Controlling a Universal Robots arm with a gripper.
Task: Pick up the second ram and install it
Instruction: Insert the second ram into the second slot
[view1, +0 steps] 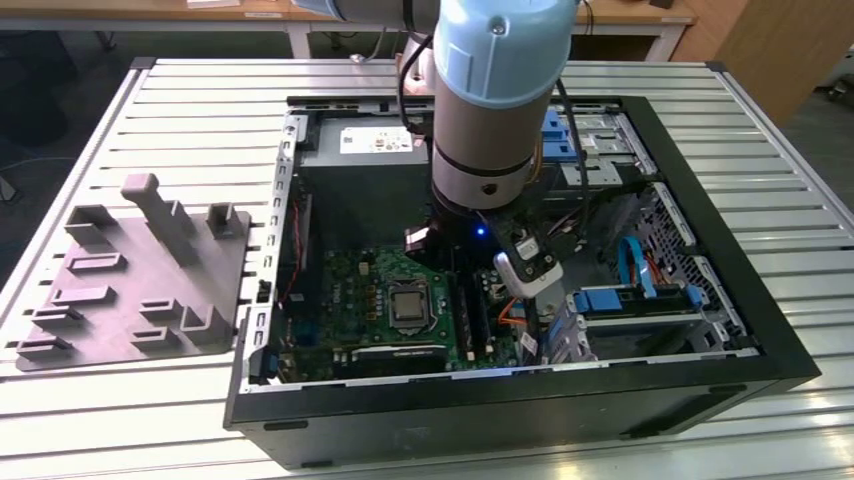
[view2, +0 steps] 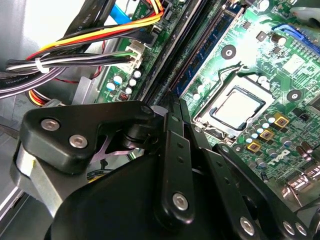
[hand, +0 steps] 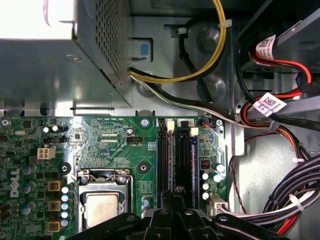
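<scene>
One open computer case (view1: 707, 330) holds the motherboard (view1: 387, 290); fingers (hand: 172, 215) pinched narrow over its memory slots (hand: 172, 155)

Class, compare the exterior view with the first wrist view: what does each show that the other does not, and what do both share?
Exterior view alone: the grey fixture tray on the slatted table, the whole computer case and the arm reaching into it. First wrist view alone: yellow cables along the case wall and the labelled cable bundle, close up. Both: the green motherboard, its processor socket and the black memory slots.
</scene>
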